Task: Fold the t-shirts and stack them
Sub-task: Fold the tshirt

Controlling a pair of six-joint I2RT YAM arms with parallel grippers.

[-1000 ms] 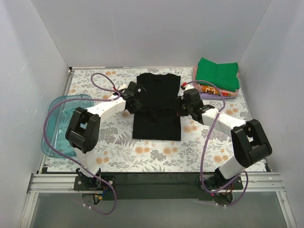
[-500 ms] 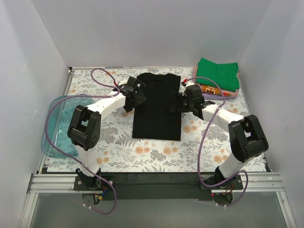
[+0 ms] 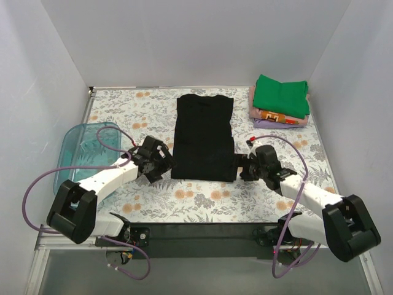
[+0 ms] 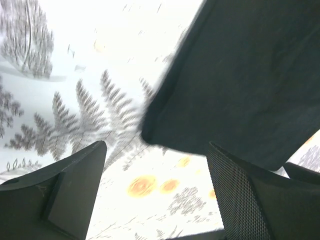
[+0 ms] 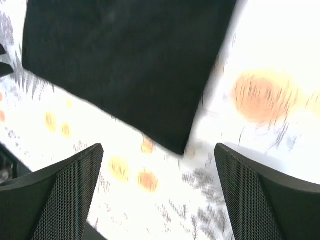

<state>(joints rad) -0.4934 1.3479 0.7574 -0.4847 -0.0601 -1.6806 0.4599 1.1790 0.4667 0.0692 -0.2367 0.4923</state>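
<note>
A black t-shirt lies flat mid-table as a long narrow rectangle, sleeves folded in. My left gripper hovers open just off its near left corner, and the left wrist view shows that corner ahead of the open gripper, nothing between the fingers. My right gripper stands open beside the near right corner. In the right wrist view the shirt lies just beyond the empty gripper. At the back right is a stack of folded t-shirts: green on top, orange-patterned, pink and lavender beneath.
A translucent teal tray sits at the left edge of the floral tablecloth. White walls enclose the table on three sides. Purple cables loop over both arms.
Both grippers were shut at the shirt's sides a second ago. They have opened, let go of the cloth, and moved toward me to its near corners.
</note>
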